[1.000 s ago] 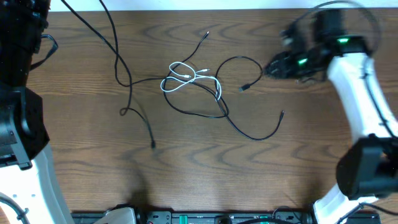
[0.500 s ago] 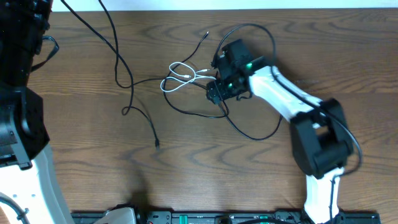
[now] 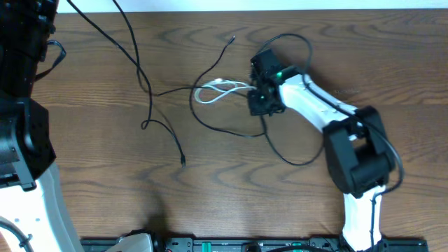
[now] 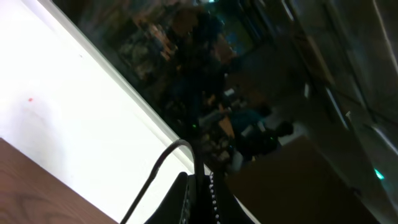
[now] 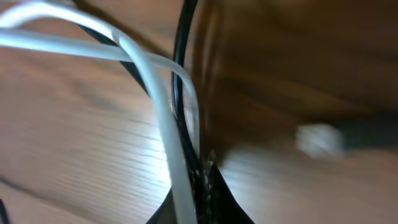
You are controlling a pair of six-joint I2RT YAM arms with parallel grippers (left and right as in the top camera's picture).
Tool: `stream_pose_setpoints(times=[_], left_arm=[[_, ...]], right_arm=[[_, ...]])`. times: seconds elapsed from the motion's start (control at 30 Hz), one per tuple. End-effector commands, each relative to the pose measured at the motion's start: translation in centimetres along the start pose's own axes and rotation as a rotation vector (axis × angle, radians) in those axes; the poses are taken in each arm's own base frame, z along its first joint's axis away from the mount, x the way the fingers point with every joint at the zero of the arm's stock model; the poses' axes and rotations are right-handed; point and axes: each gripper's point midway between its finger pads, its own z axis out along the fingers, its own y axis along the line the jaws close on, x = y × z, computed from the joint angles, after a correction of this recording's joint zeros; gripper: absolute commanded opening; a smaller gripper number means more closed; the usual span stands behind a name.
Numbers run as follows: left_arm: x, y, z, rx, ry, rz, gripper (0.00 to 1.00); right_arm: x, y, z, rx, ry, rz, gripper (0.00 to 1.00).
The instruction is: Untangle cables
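Observation:
The cables lie mid-table in the overhead view. The white cable [image 3: 217,89] is drawn into a flat loop pointing right. One long black cable [image 3: 143,84] runs from the top left down to a plug near the middle. Another black cable [image 3: 280,150] loops under and around my right gripper [image 3: 259,101], which is shut at the knot. In the right wrist view the white cable [image 5: 158,106] and a black strand [image 5: 181,37] run into my right gripper [image 5: 202,171]. My left gripper [image 4: 199,186] is raised off the table and shut on a black cable [image 4: 155,171].
The left arm's base and links [image 3: 24,126] fill the left edge of the table. The right arm [image 3: 350,147] stretches from the front right to the middle. A rail with equipment [image 3: 231,245] runs along the front edge.
My right arm swung in from the far right to the knot and shut there. The white loop has since stretched rightward, and the black cables shifted slightly with it.

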Motion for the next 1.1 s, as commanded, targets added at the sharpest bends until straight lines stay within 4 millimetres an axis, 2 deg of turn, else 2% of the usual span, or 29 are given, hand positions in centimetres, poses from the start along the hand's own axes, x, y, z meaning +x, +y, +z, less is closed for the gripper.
stream_pose_setpoints(times=[0.0,0.03,0.1,0.23,0.33,0.53,0.63,0.87,1.0,1.07], left_arm=[[-1.4,0.6,-0.2,-0.049,-0.077,0.045,0.07],[-1.7,0.8,-0.3,-0.062,-0.090,0.062,0.07],[-2.3,1.5,-0.4,-0.107,-0.126,0.135,0.08],[-4.0,3.9,-1.1,-0.247,-0.227,0.159,0.07],[-6.3,5.6,-2.4,-0.375,-0.352,0.212,0.07],[-11.9,8.5,-6.2,-0.645,-0.601,0.367,0.08],[-13.4,9.1,-7.3,-0.694,-0.656,0.385,0.08],[-14.3,9.0,-7.6,-0.690,-0.692,0.384,0.07],[-14.9,9.5,-7.9,-0.709,-0.708,0.383,0.07],[-15.2,9.9,-8.1,-0.723,-0.713,0.383,0.08]], right_arm=[[-3.2,-7.1,-7.4,0.282,-0.210,0.214,0.01],[-3.2,-8.6,-8.8,0.337,-0.232,0.254,0.01],[-2.7,-13.2,-12.6,0.482,-0.286,0.370,0.01],[-1.6,-18.3,-16.1,0.577,-0.304,0.487,0.01],[-0.5,-21.8,-17.1,0.594,-0.285,0.581,0.01],[1.8,-27.3,-17.0,0.489,-0.217,0.778,0.01],[2.7,-29.3,-17.3,0.461,-0.208,0.848,0.01],[4.4,-32.3,-17.9,0.445,-0.199,0.947,0.01],[5.2,-33.5,-18.3,0.454,-0.195,0.983,0.02],[5.1,-33.4,-18.2,0.433,-0.195,0.989,0.01]])
